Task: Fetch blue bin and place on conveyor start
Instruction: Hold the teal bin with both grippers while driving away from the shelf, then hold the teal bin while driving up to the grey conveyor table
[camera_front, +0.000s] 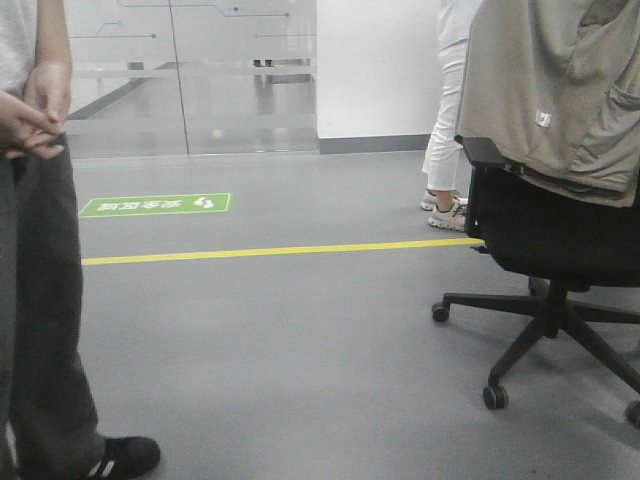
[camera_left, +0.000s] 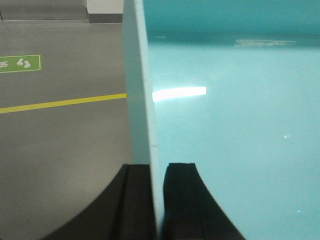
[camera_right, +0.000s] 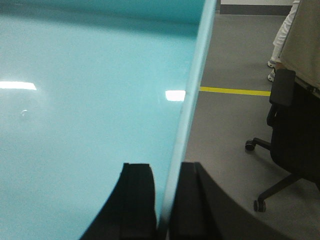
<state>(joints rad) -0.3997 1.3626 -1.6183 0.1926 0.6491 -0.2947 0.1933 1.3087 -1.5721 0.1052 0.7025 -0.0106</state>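
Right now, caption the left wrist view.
Left hand grips the wall of a light cyan plastic bin above grey floor.

Jaws on both arms: matte blk, curved outer edges.

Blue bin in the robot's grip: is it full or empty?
Empty, as far as shown: both wrist views look into the blue bin and show only bare glossy plastic with light reflections.
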